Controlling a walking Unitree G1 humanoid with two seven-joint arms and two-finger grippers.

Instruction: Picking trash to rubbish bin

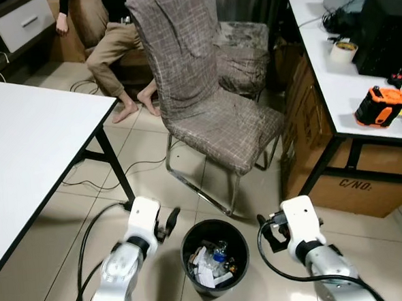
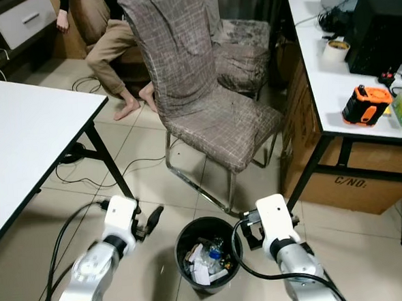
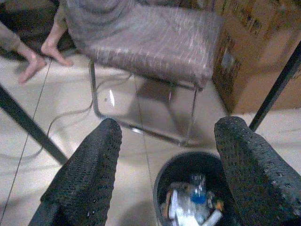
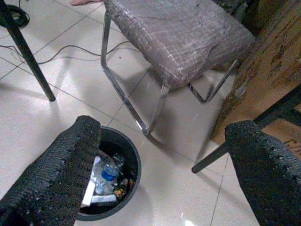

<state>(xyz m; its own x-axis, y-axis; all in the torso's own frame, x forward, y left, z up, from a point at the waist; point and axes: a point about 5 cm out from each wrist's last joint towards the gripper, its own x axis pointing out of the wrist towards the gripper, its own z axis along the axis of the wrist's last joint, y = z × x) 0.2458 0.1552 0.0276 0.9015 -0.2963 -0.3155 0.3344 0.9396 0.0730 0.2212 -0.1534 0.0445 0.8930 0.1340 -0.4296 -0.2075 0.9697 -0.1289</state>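
The black rubbish bin [image 1: 215, 257] stands on the tiled floor between the two arms, already holding a plastic bottle [image 4: 108, 173] and scraps of paper. The left tool [image 3: 164, 176] and right tool [image 4: 164, 174] both hang spread wide with nothing in them, the bin just inward of each, about equally near. Beyond it stands a fabric-covered chair [image 1: 208, 102]; farther off, a seated person's bare feet [image 1: 135, 103].

On the tiled floor [image 1: 48, 221] we see 1 black bin [image 1: 215, 257], 2 chairs [image 1: 205, 109], cables [image 1: 100, 174] and a box [image 1: 367, 181].
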